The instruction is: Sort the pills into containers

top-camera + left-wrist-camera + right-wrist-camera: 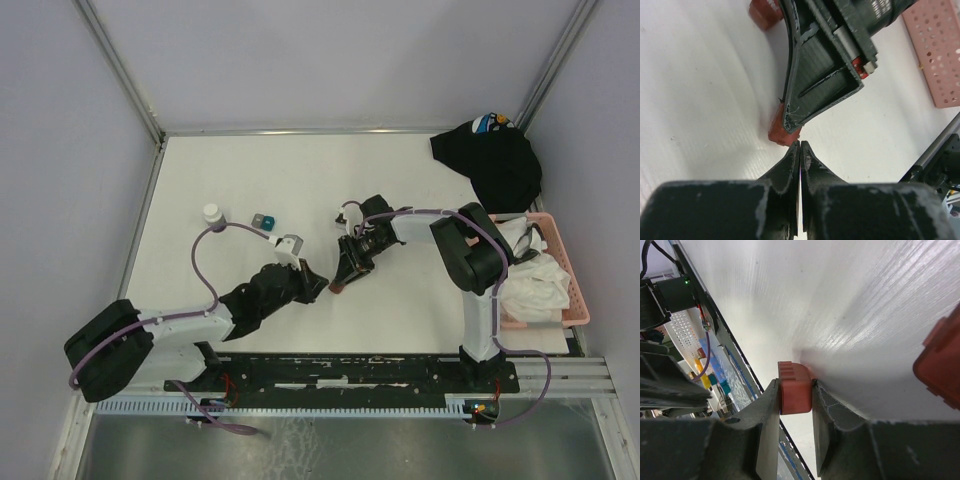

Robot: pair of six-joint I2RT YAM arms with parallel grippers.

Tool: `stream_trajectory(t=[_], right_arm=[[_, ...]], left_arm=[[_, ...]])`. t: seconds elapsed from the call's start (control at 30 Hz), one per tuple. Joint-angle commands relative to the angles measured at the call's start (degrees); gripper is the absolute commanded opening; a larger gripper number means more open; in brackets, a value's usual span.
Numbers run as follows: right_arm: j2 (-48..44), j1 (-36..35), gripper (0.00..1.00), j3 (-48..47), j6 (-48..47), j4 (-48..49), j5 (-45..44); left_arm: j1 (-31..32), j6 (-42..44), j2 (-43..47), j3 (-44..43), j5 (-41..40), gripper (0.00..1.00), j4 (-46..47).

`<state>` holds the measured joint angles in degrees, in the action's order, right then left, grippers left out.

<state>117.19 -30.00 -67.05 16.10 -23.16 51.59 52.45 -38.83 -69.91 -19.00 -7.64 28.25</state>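
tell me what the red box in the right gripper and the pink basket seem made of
Red box: likely moulded plastic, matte; rounded corner, small ridges, no shine. Pink basket: probably plastic too, dull finish; even colour and regular holes through its wall.

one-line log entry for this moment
left gripper: shut, tips near red box | right gripper: shut on red box

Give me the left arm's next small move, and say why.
Probably ease the left gripper forward until its tips sit over the red box. Its jaws are shut, and its tips stop just short of that box, which the right gripper clamps between its fingers. No pill sits between the left tips, so this is only a guess.
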Motion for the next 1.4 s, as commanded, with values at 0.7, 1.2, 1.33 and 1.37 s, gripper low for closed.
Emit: stream_trajectory(t=[0.7,1.2,1.33,1.37], right_arm=[[1.4,-0.2,0.05,-1.2,-0.4,0.2,-2.1],[1.7,-0.1,0.05,-1.2,0.0,0.4,-2.2],[1.8,0.0,0.06,-1.3,0.1,0.4,-2.1],[1.9,-0.1,0.07,-1.3,0.1,0.4,-1.9]], left_arm=[[-0.5,2.9,-11.9,-3.7,0.6,0.08,6.2],[-0.4,3.5,-14.0,-5.2,2.7,0.08,5.6],[-0.5,3.1,-16.3,-5.0,3.1,0.08,6.5],[-0.4,3.1,-16.8,-5.1,3.1,0.08,6.6]])
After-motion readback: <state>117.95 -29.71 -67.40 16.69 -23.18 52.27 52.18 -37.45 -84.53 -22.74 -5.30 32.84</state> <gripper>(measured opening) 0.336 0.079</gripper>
